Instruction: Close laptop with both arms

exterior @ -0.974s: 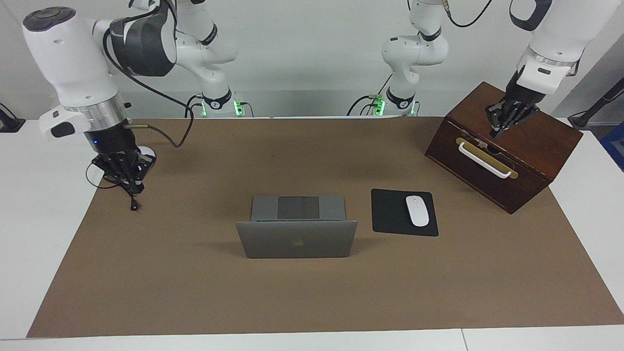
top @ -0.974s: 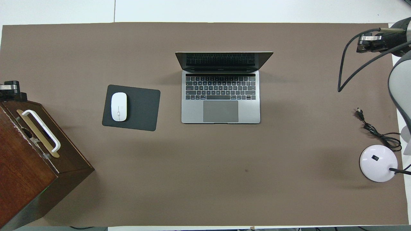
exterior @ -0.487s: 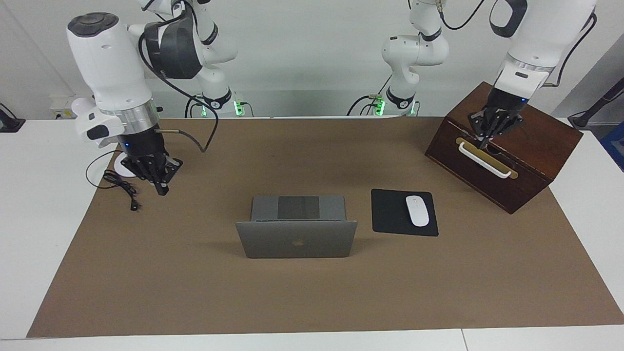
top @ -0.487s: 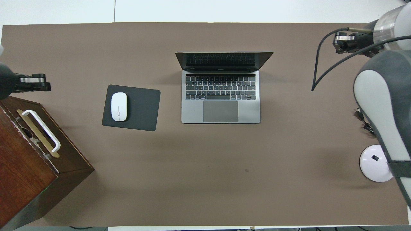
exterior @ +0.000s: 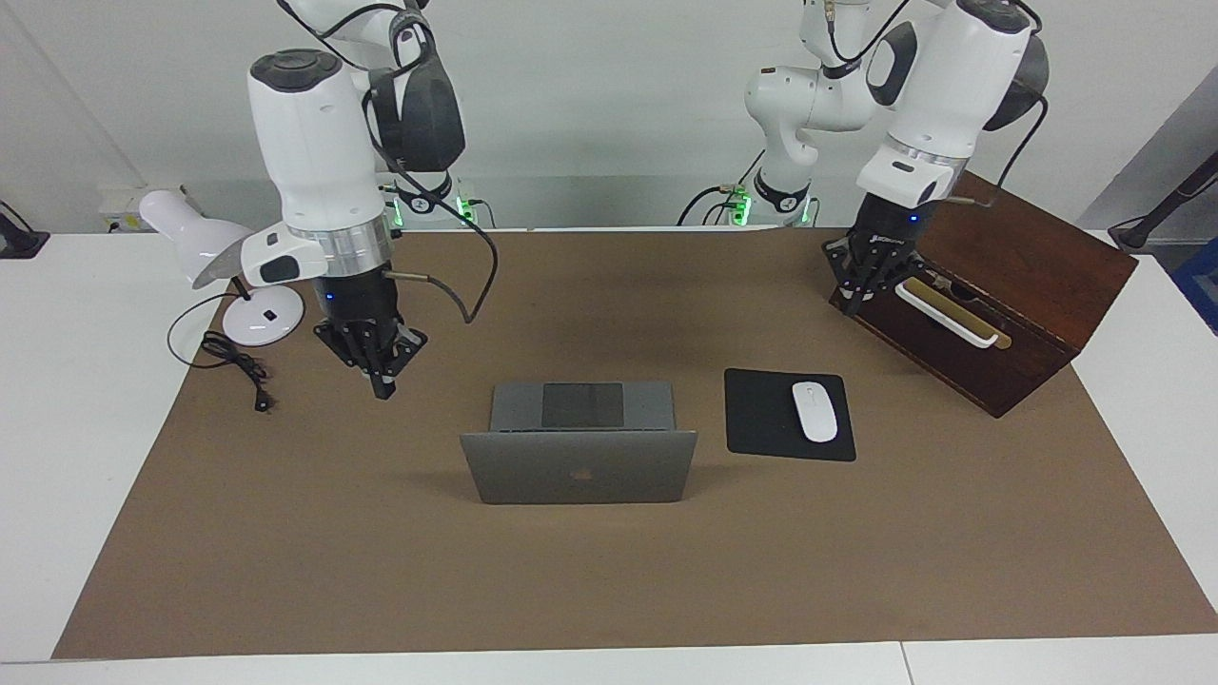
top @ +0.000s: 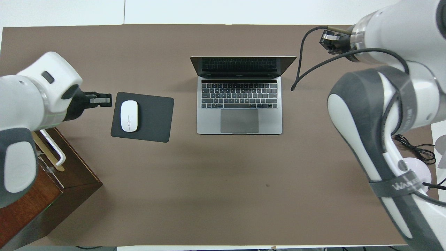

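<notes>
Both arms have swung inward from the tabletop's ends toward the middle since a second ago. From the facing view, the right pincer hangs over the brown mat, fingertips pressed together and empty; the thin silver-grey metal laptop stands open, apart from it toward the left arm's end, and the white desk lamp stands toward the right arm's end. The left pincer, also pressed shut and empty, hangs at the corner of the dark wooden box beside its white handle.

From the overhead view, the left pincer sits just beside the black mouse pad carrying the white mouse. The right pincer is over the mat, well apart from the laptop, whose lid is upright and untouched.
</notes>
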`<control>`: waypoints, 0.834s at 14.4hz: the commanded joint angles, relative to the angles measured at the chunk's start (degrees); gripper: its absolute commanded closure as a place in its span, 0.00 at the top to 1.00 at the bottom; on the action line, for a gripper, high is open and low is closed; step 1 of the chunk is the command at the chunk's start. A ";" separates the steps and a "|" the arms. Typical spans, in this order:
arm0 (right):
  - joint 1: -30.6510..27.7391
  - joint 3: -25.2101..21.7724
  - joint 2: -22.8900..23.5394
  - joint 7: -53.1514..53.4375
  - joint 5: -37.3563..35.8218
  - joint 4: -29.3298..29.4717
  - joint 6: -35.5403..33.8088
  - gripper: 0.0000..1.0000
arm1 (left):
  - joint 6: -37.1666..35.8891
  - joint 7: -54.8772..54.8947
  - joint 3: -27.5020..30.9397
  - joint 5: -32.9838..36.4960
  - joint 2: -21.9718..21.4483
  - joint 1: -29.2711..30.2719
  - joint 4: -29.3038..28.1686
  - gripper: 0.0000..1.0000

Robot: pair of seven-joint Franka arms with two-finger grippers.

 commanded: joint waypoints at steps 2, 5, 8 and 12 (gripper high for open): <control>4.75 -0.06 3.07 8.88 -3.32 3.23 1.55 0.00 | 9.56 -1.11 0.78 -1.38 -2.53 -6.09 -8.52 0.00; 9.41 -0.14 5.27 18.46 -5.87 5.26 1.46 0.00 | 15.01 -1.73 0.78 -1.65 -0.95 -9.35 -10.90 0.00; 12.66 -0.14 5.45 26.64 -7.63 5.97 0.49 0.00 | 22.73 -1.91 0.87 -1.65 2.38 -13.12 -12.75 0.00; 16.45 0.12 5.54 38.67 -7.54 6.84 -0.22 0.00 | 32.67 -1.65 0.87 -1.65 5.73 -17.17 -16.61 0.00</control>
